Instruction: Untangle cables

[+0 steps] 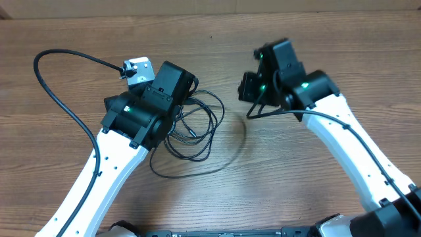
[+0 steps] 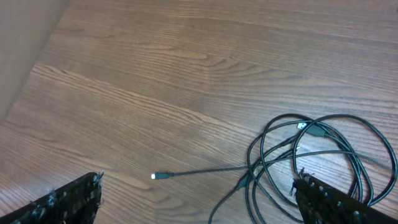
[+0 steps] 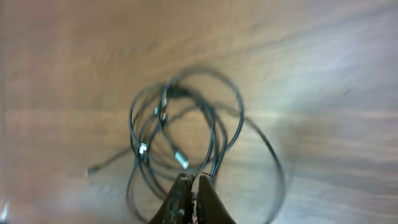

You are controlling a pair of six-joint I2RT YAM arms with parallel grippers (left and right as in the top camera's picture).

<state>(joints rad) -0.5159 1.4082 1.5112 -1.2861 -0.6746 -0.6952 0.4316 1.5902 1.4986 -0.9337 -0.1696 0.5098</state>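
Thin black cables [image 1: 197, 128] lie in a looped tangle near the middle of the wooden table [image 1: 276, 187], one wide loop trailing toward the near edge. The left gripper [image 2: 199, 200] hangs over the tangle's left side, jaws spread wide and empty. Farther right, the right gripper [image 3: 189, 193] is pinched together; blur hides whether it grips a cord.

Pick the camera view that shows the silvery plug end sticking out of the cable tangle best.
Left wrist: the plug end lies sharp and unobstructed on the table, away from the cables. Right wrist shows it only as a blurred tail. Overhead, the left arm seems to hide it.
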